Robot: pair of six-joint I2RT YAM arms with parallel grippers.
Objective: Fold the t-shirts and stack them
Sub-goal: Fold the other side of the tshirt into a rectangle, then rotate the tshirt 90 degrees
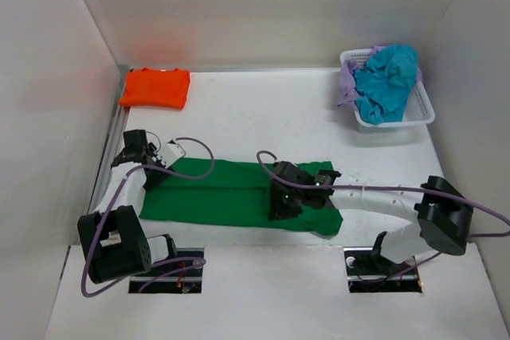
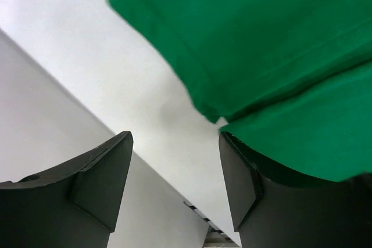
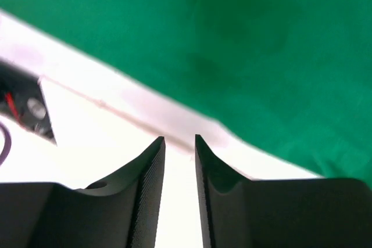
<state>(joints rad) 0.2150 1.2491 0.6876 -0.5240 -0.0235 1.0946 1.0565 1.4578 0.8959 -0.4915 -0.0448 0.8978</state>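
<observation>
Your left tool (image 2: pixel 174 143) stood apart and empty at the left end of the green t-shirt (image 1: pixel 231 193), which lay flat on the table (image 1: pixel 263 109). Your right tool (image 3: pixel 180 143) was barely apart, gripping nothing, by its near edge. You needed a square pinch through both layers (limp, soft cloth slips), matching the folded orange t-shirt (image 1: pixel 155 87).
</observation>
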